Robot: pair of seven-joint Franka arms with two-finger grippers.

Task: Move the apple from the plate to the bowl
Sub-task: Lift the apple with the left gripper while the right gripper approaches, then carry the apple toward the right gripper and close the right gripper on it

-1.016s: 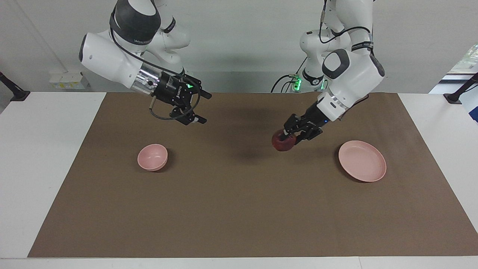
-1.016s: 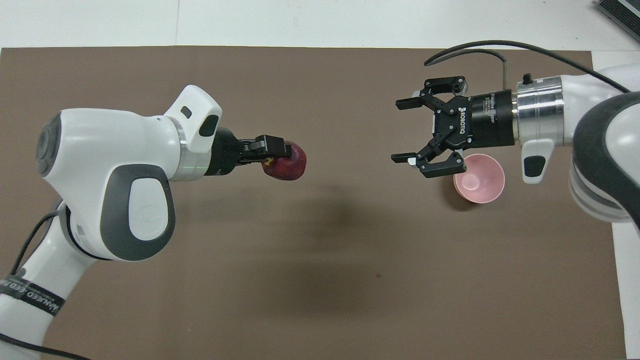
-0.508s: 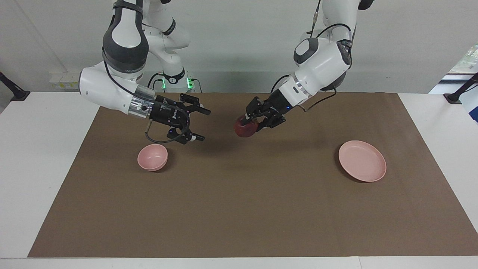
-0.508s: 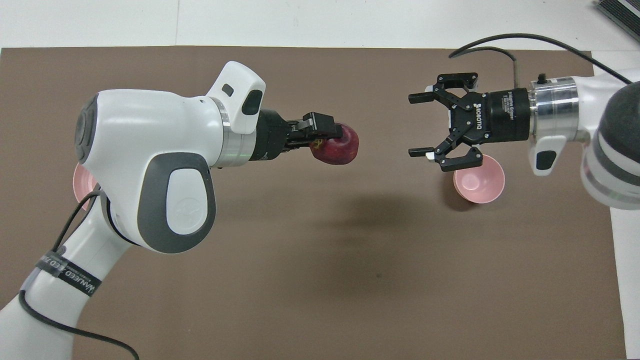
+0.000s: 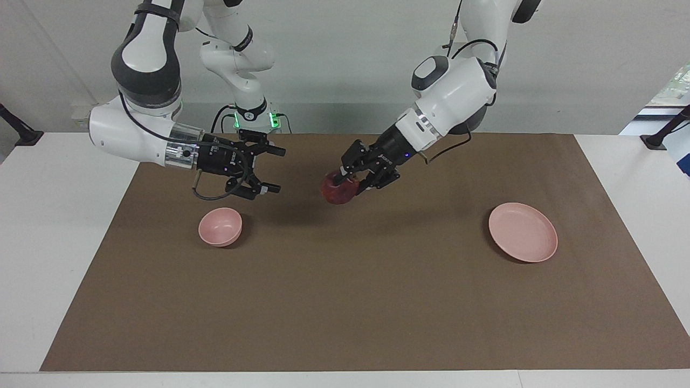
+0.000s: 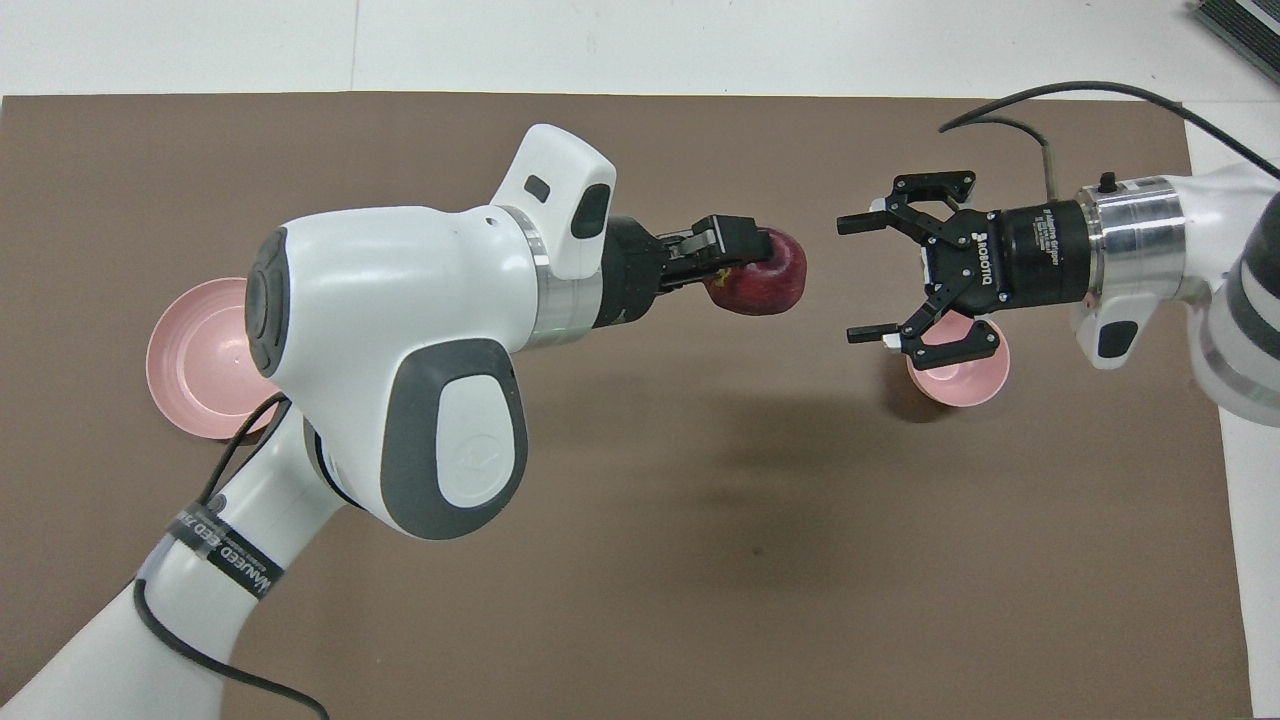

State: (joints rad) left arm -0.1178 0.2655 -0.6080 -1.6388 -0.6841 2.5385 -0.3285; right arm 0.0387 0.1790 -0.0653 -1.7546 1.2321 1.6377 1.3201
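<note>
While left end effector (image 5: 345, 180) grips apple (image 5: 338, 190) above mat (image 5: 345, 302), right end effector (image 5: 272, 170) gapes beside.

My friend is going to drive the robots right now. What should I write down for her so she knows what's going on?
Left gripper: shut on the apple, held in the air over the brown mat, between plate and bowl.
Right gripper: open, empty, in the air facing the apple, near the bowl.
Plate: bare, at the left arm's end.
Bowl: holds nothing, at the right arm's end.
Done: apple off the plate.
Left: probably hand it to the right gripper, then put it in the bowl.
</note>
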